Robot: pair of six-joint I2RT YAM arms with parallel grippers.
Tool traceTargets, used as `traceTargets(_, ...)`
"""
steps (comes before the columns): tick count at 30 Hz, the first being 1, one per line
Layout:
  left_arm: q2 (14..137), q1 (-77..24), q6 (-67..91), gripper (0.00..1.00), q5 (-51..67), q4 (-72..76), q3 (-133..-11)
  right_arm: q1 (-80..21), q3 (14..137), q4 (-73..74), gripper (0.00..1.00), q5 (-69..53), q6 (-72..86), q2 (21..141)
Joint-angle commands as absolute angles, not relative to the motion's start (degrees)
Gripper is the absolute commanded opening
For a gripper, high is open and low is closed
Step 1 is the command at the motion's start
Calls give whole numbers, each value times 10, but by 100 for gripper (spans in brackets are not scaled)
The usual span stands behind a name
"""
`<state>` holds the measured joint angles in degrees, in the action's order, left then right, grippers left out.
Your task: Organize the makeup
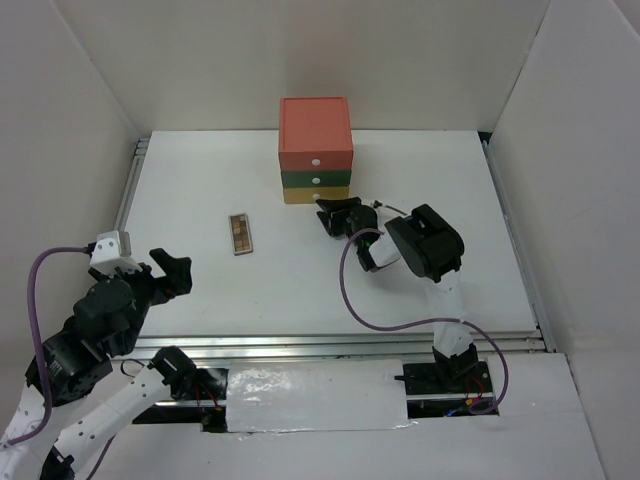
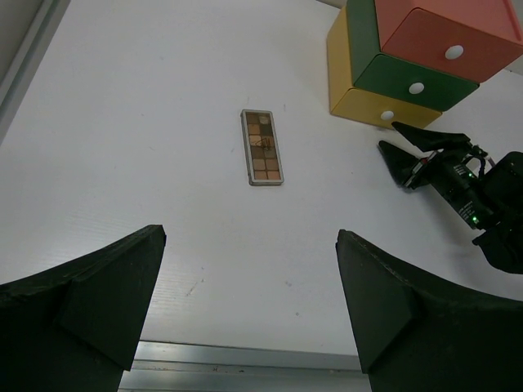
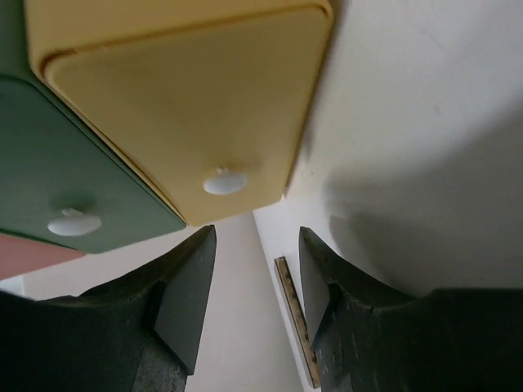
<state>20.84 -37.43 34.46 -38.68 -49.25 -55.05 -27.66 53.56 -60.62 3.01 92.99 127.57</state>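
— Where's the left gripper?
— Nearest us, well left of the box, spread wide and empty, facing the palette.
— And the palette?
— Flat on the table, front-left of the box, long axis running near to far. Nothing stands between it and that gripper.
— The right gripper?
— Just before the box, slightly parted, holding nothing, aimed at the yellow drawer's knob. I'd guess it opens that first.

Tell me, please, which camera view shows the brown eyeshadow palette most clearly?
The left wrist view: the brown eyeshadow palette lies whole and unobstructed, its individual pans visible. The top external view shows it whole but small; the right wrist view catches only a thin edge-on sliver.
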Motion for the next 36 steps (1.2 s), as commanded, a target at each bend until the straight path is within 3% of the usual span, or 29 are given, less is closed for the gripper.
traceTargets(1,211,-377,341,99,-397,-474,-552,-263,571,-583,53,39,931,1278)
traceTargets(21,232,-377,333,100,-387,-468,-551,-250,650,-512,44,5,921,1306)
traceTargets(36,222,-377,327,99,-376,-463,-549,-253,670,-462,26,28,904,1292)
